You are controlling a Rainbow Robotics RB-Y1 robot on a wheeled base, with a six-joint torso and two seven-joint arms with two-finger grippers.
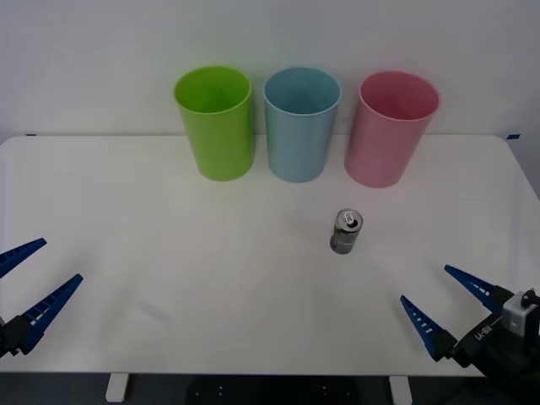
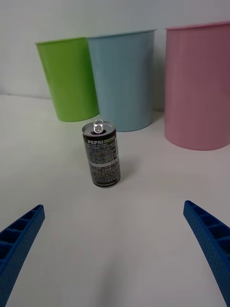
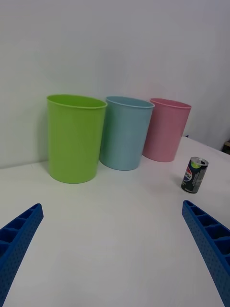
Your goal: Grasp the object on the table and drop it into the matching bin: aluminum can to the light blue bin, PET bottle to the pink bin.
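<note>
The left gripper (image 1: 29,278) hovers well above the table at the near left, blue ribbed fingers spread wide; the right gripper (image 1: 445,302) sits low at the near right, fingers likewise apart.

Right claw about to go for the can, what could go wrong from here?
1. The aluminum can is small and stands upright on the table; an off-centre approach by the open right claw could tip it and let it roll.
2. The light blue bin stands close between the lime green bin and the pink bin; a slightly off drop could land in the wrong one.
</note>
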